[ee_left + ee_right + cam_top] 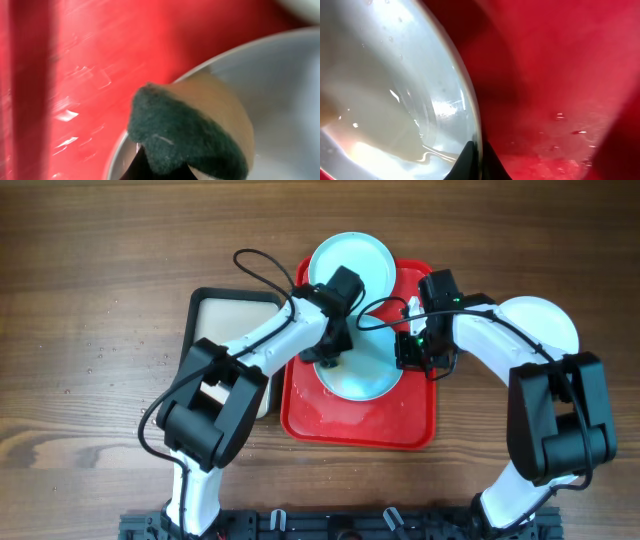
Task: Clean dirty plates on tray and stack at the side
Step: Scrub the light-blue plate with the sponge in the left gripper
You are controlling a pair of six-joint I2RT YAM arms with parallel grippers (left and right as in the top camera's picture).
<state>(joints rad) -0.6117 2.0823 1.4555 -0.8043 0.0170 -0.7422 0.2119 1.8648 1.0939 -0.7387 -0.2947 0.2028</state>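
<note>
Wooden table (100,260) runs all round the work area, and a cream tray (225,315) sits just outside the left gripper (330,358). That gripper is closed on a sponge (185,142), green face down on the left rim of a pale blue plate (365,375). This plate lies directly beneath it in the red tray (360,425). Across the plate, the right gripper (412,355) has its fingers pinched nearly together on the right rim, one above and one below. A second blue plate (365,260) lies beyond both grippers, and a white plate (548,320) rests off the tray, outside the right one.

The tray looks wet, so hard scrubbing could slide the plate out of the thin rim pinch or tip it up. Being round, the plate has no long axis. It sits face up, roughly flat, while the tray's long side runs away from the robot.
</note>
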